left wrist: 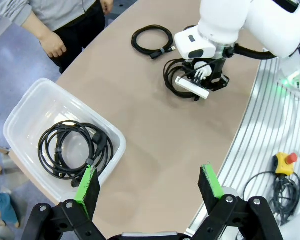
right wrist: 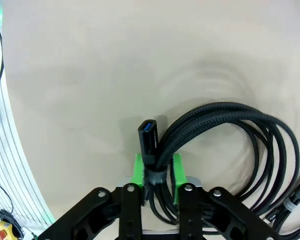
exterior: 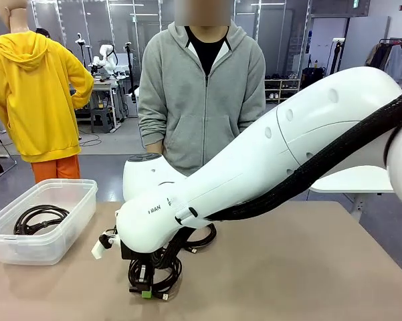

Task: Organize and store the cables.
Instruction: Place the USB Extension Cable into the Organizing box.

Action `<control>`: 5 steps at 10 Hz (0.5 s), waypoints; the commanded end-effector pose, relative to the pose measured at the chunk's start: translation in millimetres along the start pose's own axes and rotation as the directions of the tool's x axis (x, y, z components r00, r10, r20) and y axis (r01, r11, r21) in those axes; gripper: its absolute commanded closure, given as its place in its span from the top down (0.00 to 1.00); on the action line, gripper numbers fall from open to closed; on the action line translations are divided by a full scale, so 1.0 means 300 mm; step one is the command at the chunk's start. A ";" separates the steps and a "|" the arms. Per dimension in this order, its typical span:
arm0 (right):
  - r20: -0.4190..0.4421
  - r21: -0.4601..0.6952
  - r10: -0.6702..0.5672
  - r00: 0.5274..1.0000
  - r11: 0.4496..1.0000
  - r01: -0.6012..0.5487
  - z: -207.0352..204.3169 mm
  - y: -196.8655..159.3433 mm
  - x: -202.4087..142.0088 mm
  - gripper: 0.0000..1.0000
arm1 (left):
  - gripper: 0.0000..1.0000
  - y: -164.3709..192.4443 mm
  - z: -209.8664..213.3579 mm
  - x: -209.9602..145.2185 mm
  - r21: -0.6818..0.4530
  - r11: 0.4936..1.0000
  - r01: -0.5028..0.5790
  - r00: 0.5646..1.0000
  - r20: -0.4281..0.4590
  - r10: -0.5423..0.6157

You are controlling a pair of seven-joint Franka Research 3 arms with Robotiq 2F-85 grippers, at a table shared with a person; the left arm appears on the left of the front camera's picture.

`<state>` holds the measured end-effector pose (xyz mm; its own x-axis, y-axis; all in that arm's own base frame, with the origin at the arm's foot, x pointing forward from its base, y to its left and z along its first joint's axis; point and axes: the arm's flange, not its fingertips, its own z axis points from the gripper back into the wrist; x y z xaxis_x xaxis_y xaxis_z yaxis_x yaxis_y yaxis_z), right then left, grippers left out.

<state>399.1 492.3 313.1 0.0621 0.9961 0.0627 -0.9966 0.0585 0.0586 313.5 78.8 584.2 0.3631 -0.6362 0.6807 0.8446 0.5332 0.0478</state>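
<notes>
One cable coil (left wrist: 72, 150) is in the clear bin (left wrist: 37, 112) at frame left, two to go on the table (left wrist: 154, 130): a loose coil (left wrist: 152, 40) up top, a braided coil (right wrist: 229, 130) between the right gripper (right wrist: 158, 162) pads (can't tell if clamped), left gripper (left wrist: 149, 170) wide open.

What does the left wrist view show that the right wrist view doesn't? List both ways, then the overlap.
Left wrist, not right wrist: the open left gripper, a clear bin holding one coiled cable, a second coil on the table, a person's hand. Right wrist, not left: a blue-tipped plug. Both: the right gripper at a third coil on the table.
</notes>
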 end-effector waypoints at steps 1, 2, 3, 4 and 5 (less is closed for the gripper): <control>0.000 -0.029 -0.006 1.000 1.000 0.006 0.048 0.033 -0.025 0.74 | 1.00 0.010 0.004 0.008 0.010 1.000 -0.006 1.000 -0.015 0.006; 0.008 -0.044 -0.018 1.000 0.999 0.018 0.078 0.044 -0.047 0.89 | 1.00 0.000 0.000 0.000 0.000 1.000 0.000 1.000 0.000 0.000; 0.042 -0.055 -0.036 0.998 0.998 0.038 0.117 0.050 -0.082 1.00 | 1.00 -0.003 0.043 0.002 -0.042 0.997 0.063 0.998 0.001 -0.063; 0.092 -0.068 -0.041 0.995 0.997 0.048 0.166 0.056 -0.137 1.00 | 1.00 -0.019 0.041 0.022 -0.081 0.988 0.133 0.991 -0.012 -0.135; 0.136 -0.080 -0.038 0.990 0.996 0.049 0.229 0.067 -0.224 1.00 | 1.00 -0.033 0.027 0.044 -0.114 0.976 0.183 0.981 -0.041 -0.189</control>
<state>396.9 460.3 366.0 0.1104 0.9856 0.1278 -0.9936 0.1126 -0.0099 308.0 71.3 592.1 0.2750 -0.6989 0.6603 0.9012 0.4267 0.0763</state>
